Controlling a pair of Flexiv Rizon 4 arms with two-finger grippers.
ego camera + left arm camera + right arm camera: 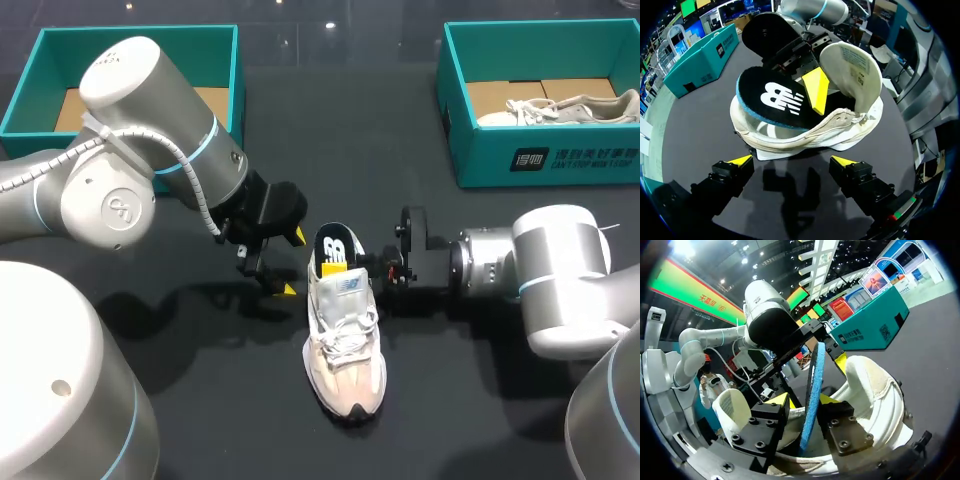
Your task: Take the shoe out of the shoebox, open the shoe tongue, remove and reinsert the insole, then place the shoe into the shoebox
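Observation:
A cream sneaker (345,350) lies on the dark table, toe toward the front edge. Its black insole (333,250) with a blue rim stands tilted out of the heel opening. My right gripper (378,268) reaches in from the right. In the right wrist view the insole (812,385) stands edge-on between its fingers, with a gap on one side, so the right gripper (802,402) is open. My left gripper (791,162) hangs open just beside the shoe (805,132), touching nothing. The tongue (850,60) is folded up, and a yellow fingertip (816,90) of my right gripper rests by the insole (772,97).
An empty teal shoebox (236,80) stands at the back left behind my left arm. A second teal box (460,120) at the back right holds another pale shoe (560,108). Dark tabletop lies open in front of the sneaker.

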